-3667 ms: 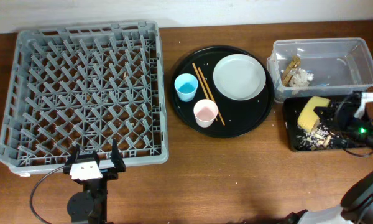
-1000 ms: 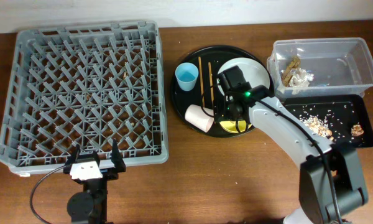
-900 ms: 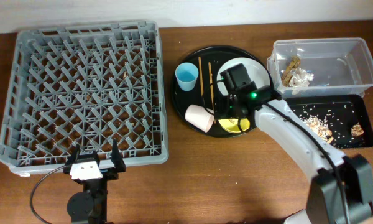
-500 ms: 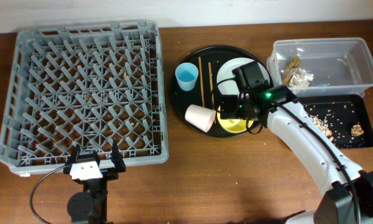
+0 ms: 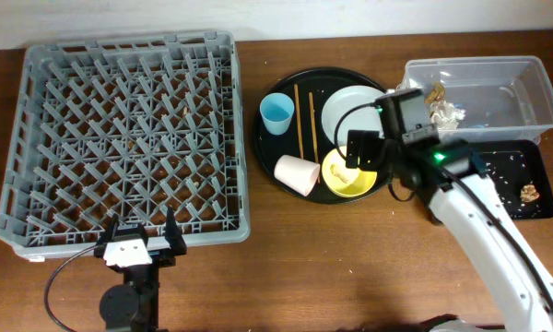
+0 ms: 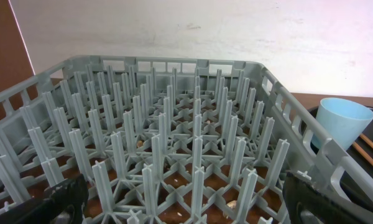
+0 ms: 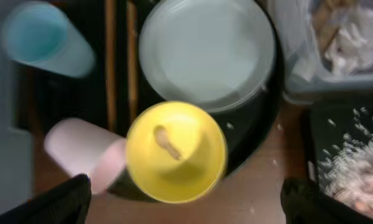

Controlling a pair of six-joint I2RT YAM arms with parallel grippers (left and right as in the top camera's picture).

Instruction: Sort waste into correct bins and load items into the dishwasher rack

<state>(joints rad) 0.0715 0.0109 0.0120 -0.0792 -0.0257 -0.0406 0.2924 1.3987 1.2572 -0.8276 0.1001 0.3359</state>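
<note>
Beneath the right pincer, yellow bowl, ungripped.

Grey plastic rack, glossy yellow bowl, wooden table.

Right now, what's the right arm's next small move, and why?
Probably lower the right arm's fingers onto the yellow bowl: they're open, holding nothing, and the bowl sits upright just below them on the round tray, not yet racked.

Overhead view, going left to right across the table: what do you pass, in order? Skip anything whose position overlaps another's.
dishwasher rack → light-blue cup → chopsticks → grey plate → clear tub
</note>
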